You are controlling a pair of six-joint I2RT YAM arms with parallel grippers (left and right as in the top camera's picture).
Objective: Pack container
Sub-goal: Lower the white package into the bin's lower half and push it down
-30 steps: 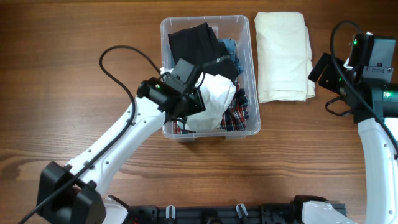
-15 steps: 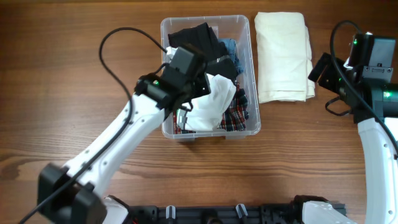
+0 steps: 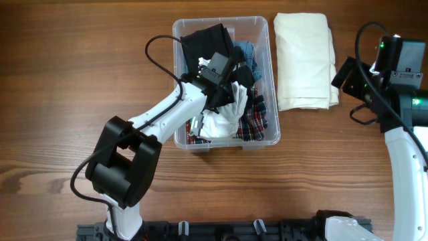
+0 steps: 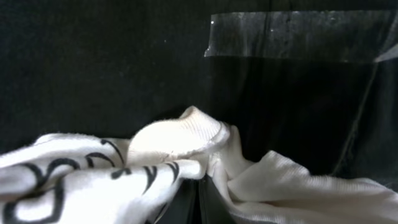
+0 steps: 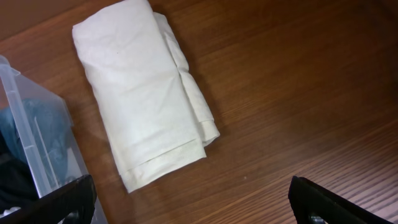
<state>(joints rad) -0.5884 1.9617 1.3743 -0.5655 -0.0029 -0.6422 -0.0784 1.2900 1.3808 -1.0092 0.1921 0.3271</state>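
Observation:
The clear plastic container (image 3: 176,28) stands at the table's middle, filled with clothes: a black garment (image 3: 207,43), a white printed garment (image 3: 224,117), a plaid piece (image 3: 254,124) and a blue one (image 3: 249,50). My left gripper (image 3: 227,79) is down inside it, between the black and white garments. In the left wrist view its jaws (image 4: 199,182) are pressed together, with the white garment (image 4: 93,180) bunched around the tips and the black garment (image 4: 124,68) ahead. My right gripper (image 3: 348,73) hovers open over bare table, right of the container (image 5: 25,124), with nothing between its fingers (image 5: 189,199).
A folded cream cloth (image 3: 304,60) lies on the wooden table just right of the container, also seen in the right wrist view (image 5: 140,93). The left arm's black cable (image 3: 157,50) arcs above the table left of the bin.
The left gripper has shut and moved from the container's front-left toward its middle, over the white garment. The right arm has stayed still.

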